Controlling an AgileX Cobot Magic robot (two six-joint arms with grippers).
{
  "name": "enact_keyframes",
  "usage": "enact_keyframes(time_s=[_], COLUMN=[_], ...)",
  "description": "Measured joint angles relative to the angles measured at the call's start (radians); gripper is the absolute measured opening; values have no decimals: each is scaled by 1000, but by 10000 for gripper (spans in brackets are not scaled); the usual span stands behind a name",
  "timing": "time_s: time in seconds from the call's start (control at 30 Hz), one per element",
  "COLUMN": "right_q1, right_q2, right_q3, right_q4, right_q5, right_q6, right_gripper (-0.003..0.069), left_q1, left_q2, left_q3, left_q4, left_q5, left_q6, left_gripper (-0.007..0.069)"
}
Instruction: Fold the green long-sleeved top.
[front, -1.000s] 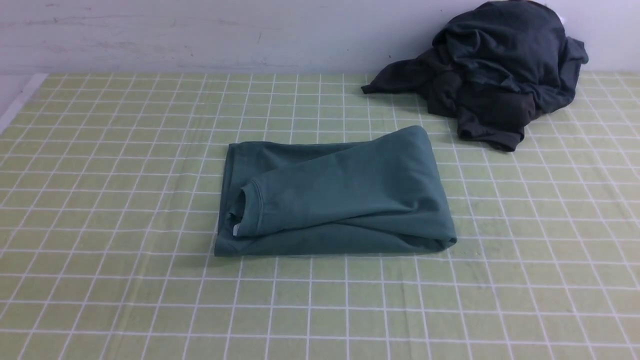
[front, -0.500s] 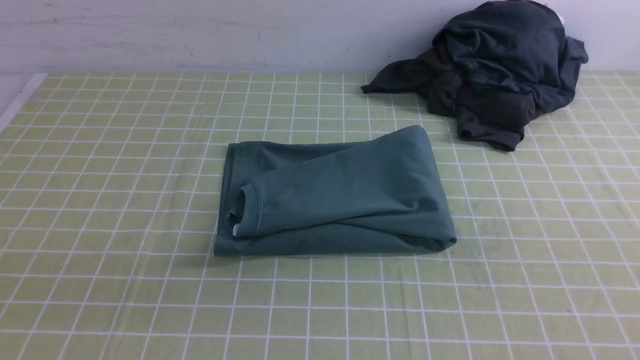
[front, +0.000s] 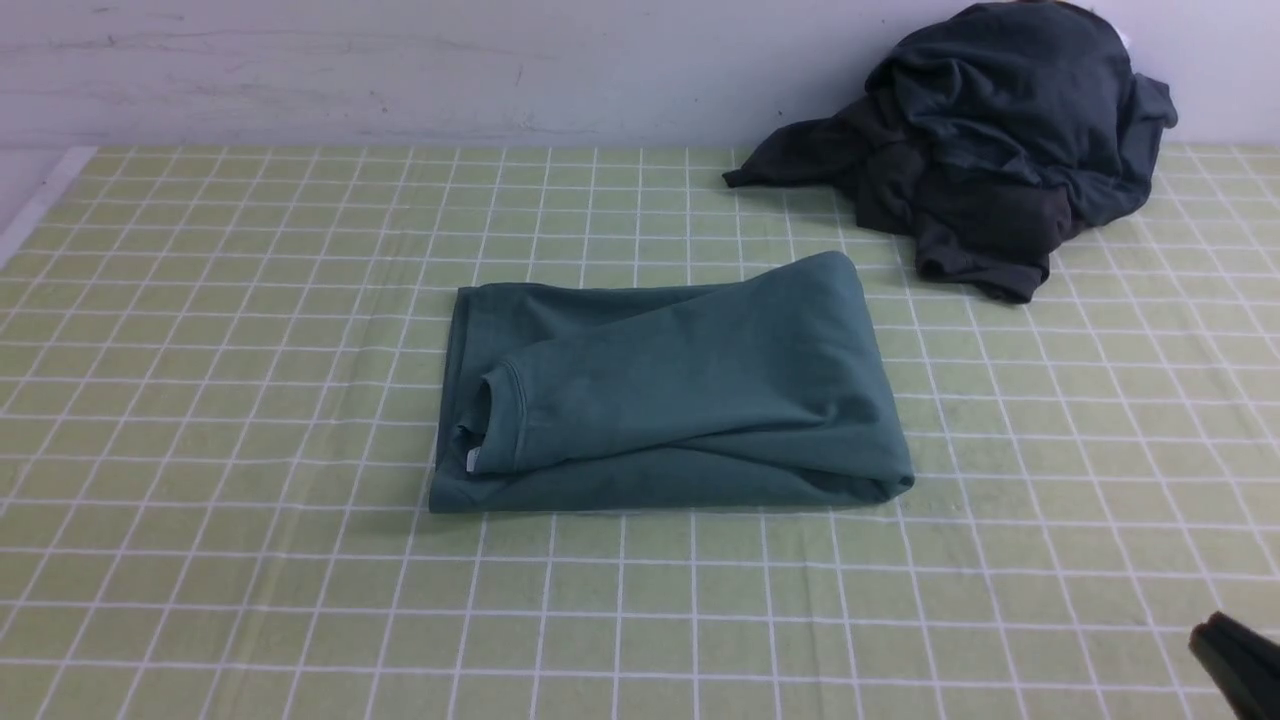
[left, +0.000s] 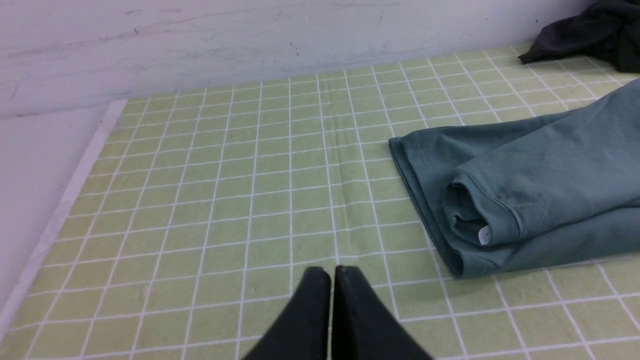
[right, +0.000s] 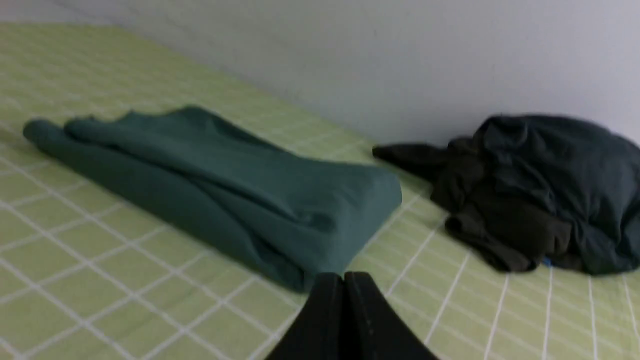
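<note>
Checked cloth (front: 200, 600), green top (front: 670, 400) beyond closed fingers (left: 350, 280)

A yellow-green tablecloth (front: 230, 420) with a white grid covers the work surface. At about one o'clock, a crumpled heap of dark clothes (front: 990, 140) lies against the pale wall (front: 400, 70), one dark sleeve trailing toward nine o'clock across the cloth.
</note>
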Motion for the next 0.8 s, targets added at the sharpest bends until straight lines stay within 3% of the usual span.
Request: enact_keyframes(time_s=[0.33, 0.53, 0.67, 0.8], right_q1=[-40, -208, -309, -336], right_q2=[-83, -266, -282, -282], right_q3=[0, 0, 0, -1], right_q4=[37, 312, 347, 355], right_q5=[194, 261, 317, 352], right_q6=[5, -10, -30, -35], right_gripper=[-11, -11, -11, -11], left_q1=[0, 0, 0, 0], left_q2=[0, 0, 0, 0], left_q3=[0, 0, 0, 0], left_q4=[0, 0, 0, 0], left_q5=[0, 1, 5, 11], left_q6=[0, 0, 0, 0], left_gripper=[-1, -1, -1, -1])
